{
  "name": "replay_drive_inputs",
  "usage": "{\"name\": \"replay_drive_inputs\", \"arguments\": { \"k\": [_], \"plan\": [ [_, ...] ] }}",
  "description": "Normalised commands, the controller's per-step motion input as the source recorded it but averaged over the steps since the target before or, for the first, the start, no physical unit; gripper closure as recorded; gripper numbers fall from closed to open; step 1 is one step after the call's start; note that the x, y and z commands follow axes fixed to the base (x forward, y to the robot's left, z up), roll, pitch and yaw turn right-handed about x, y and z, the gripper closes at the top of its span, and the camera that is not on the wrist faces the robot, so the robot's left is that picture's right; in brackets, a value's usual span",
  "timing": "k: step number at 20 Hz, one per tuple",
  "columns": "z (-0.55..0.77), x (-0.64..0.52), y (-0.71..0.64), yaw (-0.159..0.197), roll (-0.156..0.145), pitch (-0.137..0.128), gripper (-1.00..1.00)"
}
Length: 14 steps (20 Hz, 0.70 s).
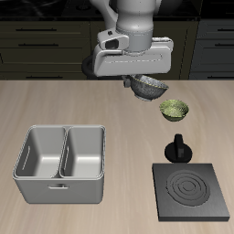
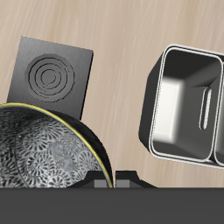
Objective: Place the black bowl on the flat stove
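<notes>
The gripper (image 1: 144, 80) is clamped on the black bowl (image 1: 150, 88), lifted above the table; its fingers are mostly hidden. The flat stove (image 1: 192, 190) lies bare, cropped in the wrist view.

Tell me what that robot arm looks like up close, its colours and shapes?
The arm is a thick, rounded column in glossy pale grey-white. It ends in a wide, boxy light-grey head with darker grey panels, and the gripper under it is dark. No cables or readable markings show. In the wrist view, only a dark grey edge of the gripper and its two dark fingertips appear.
</notes>
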Motion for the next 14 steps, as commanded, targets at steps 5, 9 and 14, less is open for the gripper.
{"name": "replay_drive_inputs", "arguments": {
  "k": [5,9,14],
  "plan": [
    [0.07,0.27,0.23,-0.004,0.011,0.004,1.0],
    [0.09,0.33,0.2,-0.002,0.012,-0.002,1.0],
    [-0.05,0.29,0.12,0.014,0.004,0.023,1.0]
  ]
}}
